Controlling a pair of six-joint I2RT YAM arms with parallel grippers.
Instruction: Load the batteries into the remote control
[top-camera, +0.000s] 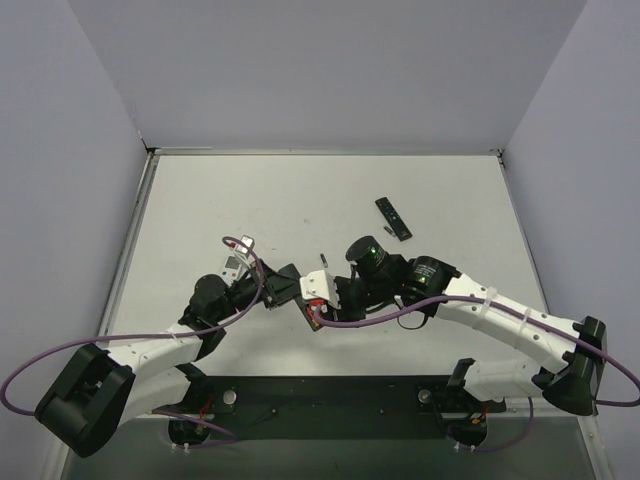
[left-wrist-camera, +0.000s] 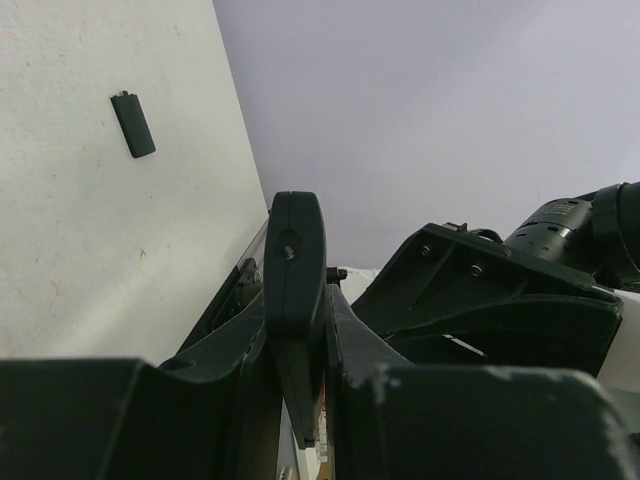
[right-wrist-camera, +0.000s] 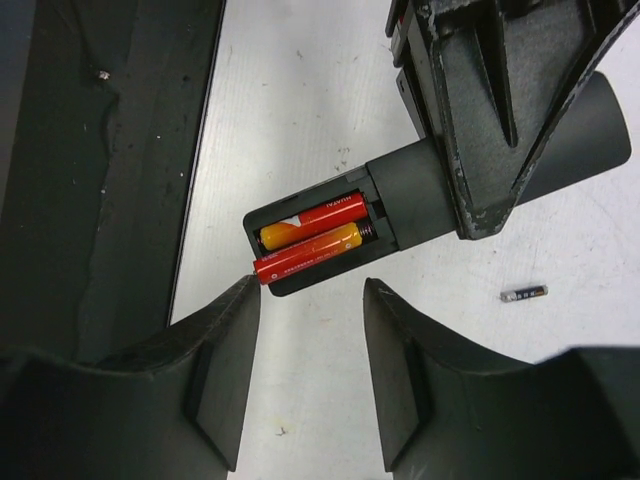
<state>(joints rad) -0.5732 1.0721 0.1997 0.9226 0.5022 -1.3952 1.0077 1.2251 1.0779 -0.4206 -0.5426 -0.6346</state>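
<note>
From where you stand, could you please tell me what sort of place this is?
Most likely a robotics lab test cell, not a home: a white tabletop boxed in by plain grey panels, a left arm and right arm mounted on a dark base plate, and purple cables trailing from them.

Top cam sits above and behind my arm bases, looking down over the whole table, so everything's small in frame. My left wrist cam is rolled sideways, right up against my left gripper, staring along it toward the wall. Right wrist cam looks straight down past my right gripper, super close. Both wrist views share the remote control and the other arm's gripper.
</note>
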